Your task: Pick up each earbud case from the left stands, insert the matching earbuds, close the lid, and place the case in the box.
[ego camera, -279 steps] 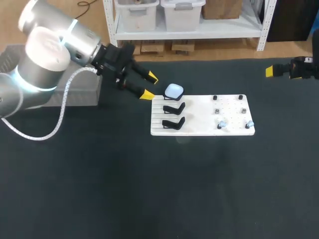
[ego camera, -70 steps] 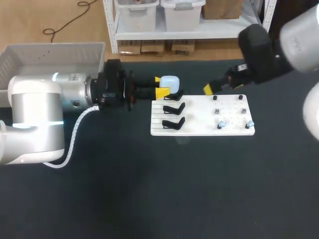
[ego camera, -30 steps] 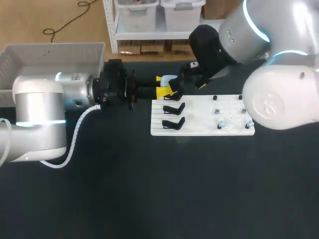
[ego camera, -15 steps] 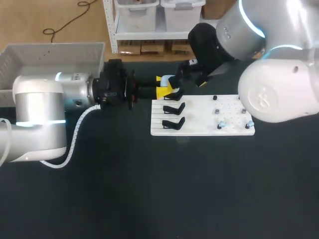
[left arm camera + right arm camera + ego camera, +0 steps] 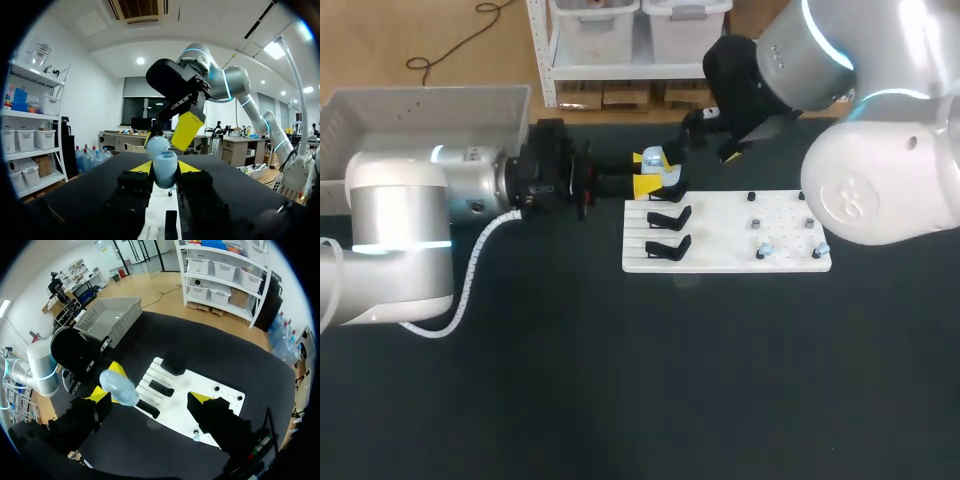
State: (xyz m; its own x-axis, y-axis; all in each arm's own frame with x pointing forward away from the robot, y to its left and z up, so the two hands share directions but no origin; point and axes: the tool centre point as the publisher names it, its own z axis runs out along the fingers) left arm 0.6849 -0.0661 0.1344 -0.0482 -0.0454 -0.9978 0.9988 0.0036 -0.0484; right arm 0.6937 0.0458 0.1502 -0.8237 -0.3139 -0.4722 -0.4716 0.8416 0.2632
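When you look down from the head view, the left gripper [image 5: 648, 172] lies level just off the far left corner of the white board [image 5: 720, 262]. Its two yellow tips are clamped on the pale blue earbud case [image 5: 654, 157]. Most of the case shows there, but a finger of the right gripper covers part of it. The right gripper [image 5: 700, 157] is at the far edge of the board. Its fingers are spread wide and hold nothing.

The left wrist view shows more of the case [image 5: 165, 172]. It stands upright between the left gripper's tips, and its rounded top part sits tilted over the lower part. I cannot tell if the lid is open. One yellow finger [image 5: 186, 131] of the right gripper is just beside that top part. I cannot tell if they touch.

The right wrist view shows the case [image 5: 119, 386] at the left end of the board [image 5: 180, 410], next to the black stands [image 5: 161, 388]. The grey box [image 5: 107, 315] sits past that end, on the dark worktop [image 5: 520, 380]. The right gripper's [image 5: 150, 399] own fingers are dark and partly cut off.

Tiny pale earbuds [image 5: 765, 250] sit on pegs on the near right part of the board. They are too small to make out well.
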